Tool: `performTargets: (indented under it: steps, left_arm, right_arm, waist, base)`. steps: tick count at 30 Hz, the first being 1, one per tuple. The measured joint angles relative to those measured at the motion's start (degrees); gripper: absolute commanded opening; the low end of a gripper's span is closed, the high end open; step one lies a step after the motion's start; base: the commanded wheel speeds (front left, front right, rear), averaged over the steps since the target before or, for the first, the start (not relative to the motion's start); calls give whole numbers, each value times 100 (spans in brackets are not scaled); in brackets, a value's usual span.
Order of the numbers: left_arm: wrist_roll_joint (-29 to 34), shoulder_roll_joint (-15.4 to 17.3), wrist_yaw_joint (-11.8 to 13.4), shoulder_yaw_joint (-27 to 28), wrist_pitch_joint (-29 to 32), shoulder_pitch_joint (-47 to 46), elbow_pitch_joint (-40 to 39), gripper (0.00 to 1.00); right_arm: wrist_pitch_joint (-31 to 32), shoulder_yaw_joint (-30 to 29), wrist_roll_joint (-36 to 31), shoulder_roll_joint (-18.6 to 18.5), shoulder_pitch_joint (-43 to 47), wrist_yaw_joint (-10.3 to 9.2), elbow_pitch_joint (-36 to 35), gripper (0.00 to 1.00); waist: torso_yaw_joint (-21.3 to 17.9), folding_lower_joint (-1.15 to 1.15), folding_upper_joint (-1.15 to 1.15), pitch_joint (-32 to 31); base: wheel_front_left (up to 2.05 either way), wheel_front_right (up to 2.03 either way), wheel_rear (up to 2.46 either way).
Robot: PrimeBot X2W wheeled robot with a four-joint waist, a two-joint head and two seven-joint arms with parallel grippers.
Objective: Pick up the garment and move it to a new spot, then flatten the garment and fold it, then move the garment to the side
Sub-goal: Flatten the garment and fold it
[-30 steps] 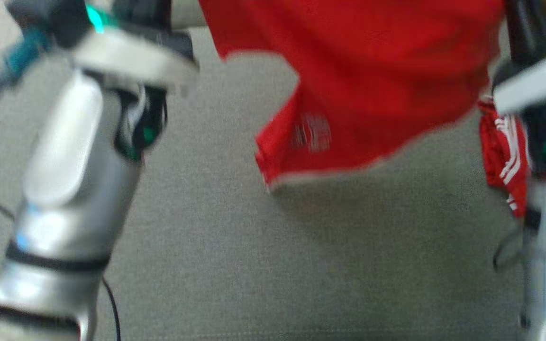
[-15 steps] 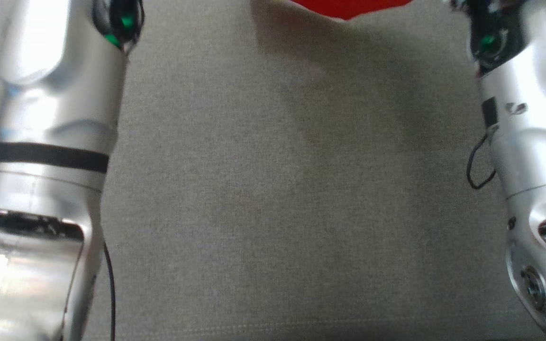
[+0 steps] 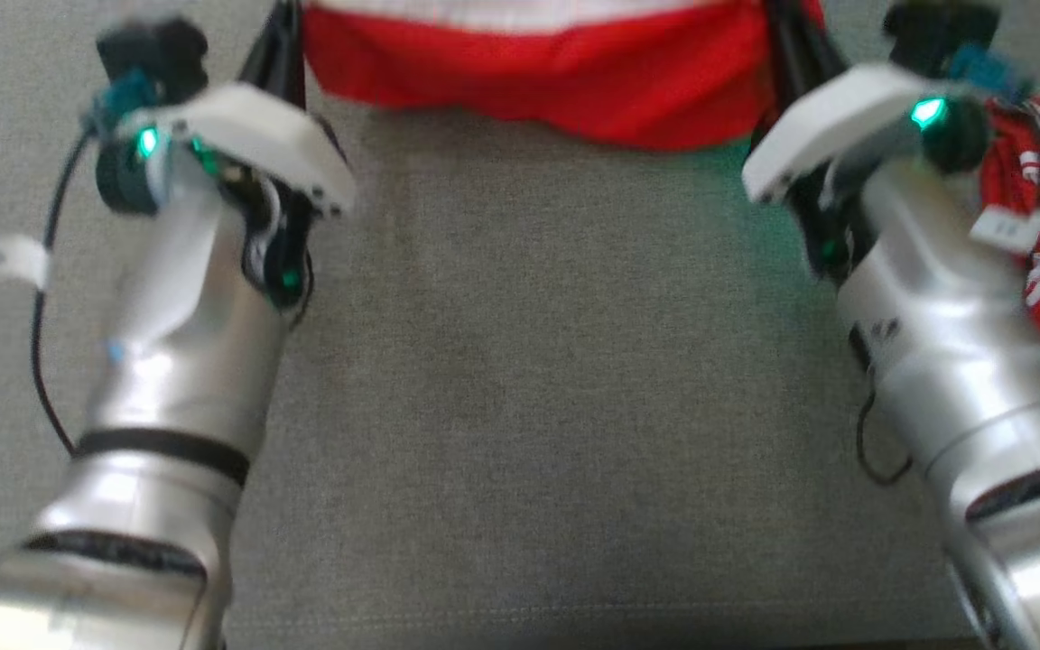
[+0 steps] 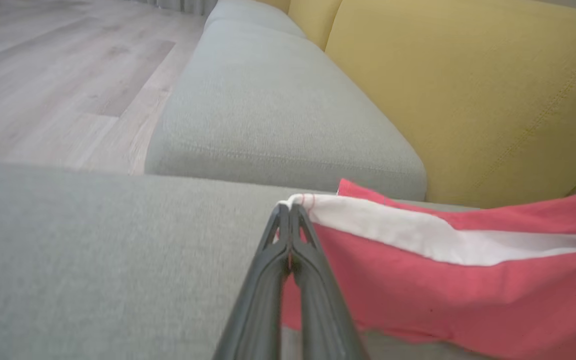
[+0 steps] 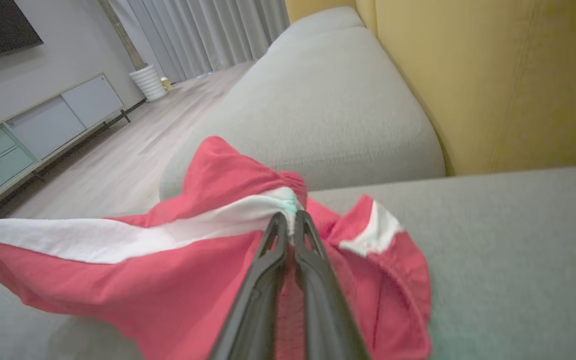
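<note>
Since you've got the red garment (image 3: 538, 81) strung btw both arms over the grey seat cushion (image 3: 529, 379), w/ the left gripper (image 4: 290, 212) clamped on the very corner of its white band & the right gripper (image 5: 290, 217) clamped on a bunched bit, watch the pull. Spreading wider could slip that corner out. The bunch prob lands creased.

The red garment (image 3: 538, 81), white-banded, is stretched wide, bunched at its right end.
</note>
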Motion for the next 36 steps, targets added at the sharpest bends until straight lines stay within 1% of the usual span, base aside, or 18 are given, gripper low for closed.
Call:
performTargets:
  steps: [3,6,10,11,12,15,18,22,24,31,36]
  left_arm:
    - [-97,-1,0,11,0,525,-419,0]
    - [-71,2,1,38,0,1174,-1018,0]
    - [186,8,-1,158,0,2208,-1880,0]
    - [302,15,-44,208,0,2737,-2295,0]
    - [366,16,-44,221,0,2992,-2497,0]
    - [489,23,-49,229,0,3743,-3078,0]
    - [600,30,-43,263,0,4422,-3560,0]
    - [720,53,-24,323,1,5235,-4074,0]
    - [725,60,63,333,1,5609,-4278,0]
    - [772,122,320,336,90,6674,-5033,0]
    - [769,162,412,336,245,6896,-5417,0]
  right_arm:
    - [-154,141,109,1,460,0,-112,0]
    - [-214,235,132,-53,1070,0,-556,0]
    - [-216,-10,-36,-290,2053,0,-1775,0]
    - [-229,-193,-238,-402,2608,0,-2321,0]
    - [-229,-286,-334,-416,2902,0,-2561,0]
    - [-229,-564,-570,-386,3849,0,-3193,0]
    - [-229,-827,-787,-353,4677,0,-3639,0]
    - [-226,-1038,-996,-204,5569,0,-4199,0]
    - [-156,-1110,-1091,-134,5957,0,-4521,0]
    - [256,-1445,-1262,64,7166,0,-5539,0]
    - [502,-1599,-1284,166,7549,0,-5980,0]
  waist:
    - [15,1,0,-23]
    - [21,0,0,-148]
    - [41,0,0,-347]
    - [64,0,0,-457]
    - [75,0,0,-518]
    - [109,0,0,-730]
    - [144,-1,0,-941]
    - [172,-1,0,-1197]
    - [171,-1,0,-1311]
    - [133,-1,0,-1640]
    - [122,-1,0,-1734]
  base:
    - [0,0,0]
    - [0,0,0]
    - [0,0,0]
    - [0,0,0]
    - [0,0,0]
    - [0,0,0]
    - [0,0,0]
    - [0,0,0]
    - [0,0,0]
    - [0,0,0]
    - [0,0,0]
